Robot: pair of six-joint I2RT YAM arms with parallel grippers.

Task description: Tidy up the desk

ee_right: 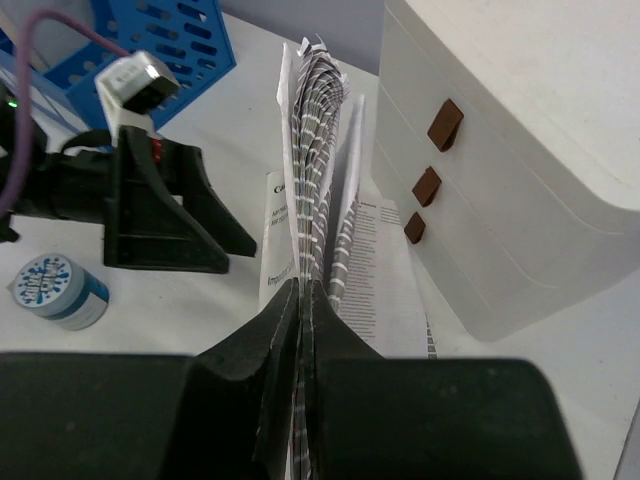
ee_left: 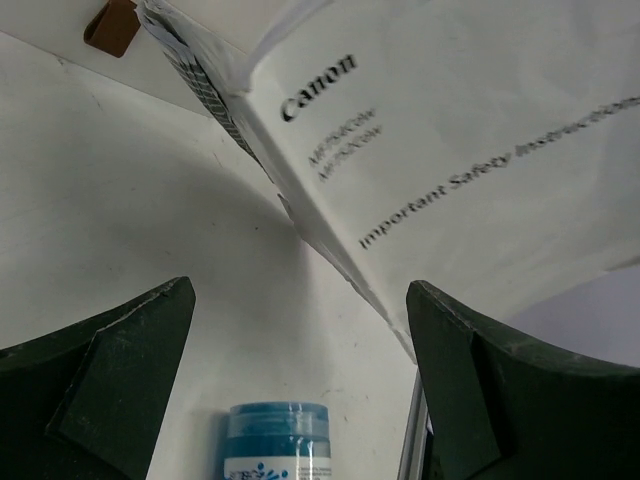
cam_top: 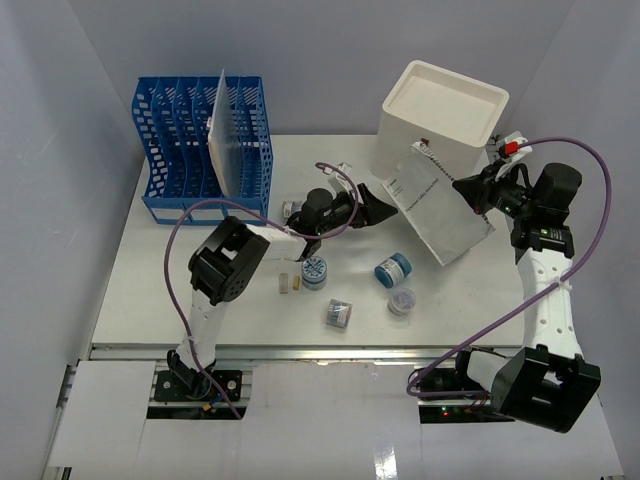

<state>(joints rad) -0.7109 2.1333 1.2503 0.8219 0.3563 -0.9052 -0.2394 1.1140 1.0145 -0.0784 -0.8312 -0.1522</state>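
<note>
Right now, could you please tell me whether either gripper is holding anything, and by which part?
The right gripper pinches the booklet by one edge, pages fanning beyond; the left gripper is open, holding nothing.

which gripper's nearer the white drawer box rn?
Right. The right gripper sits just in front of the drawer box, jaws shut on the booklet; the left gripper is farther left, beyond the booklet.
</note>
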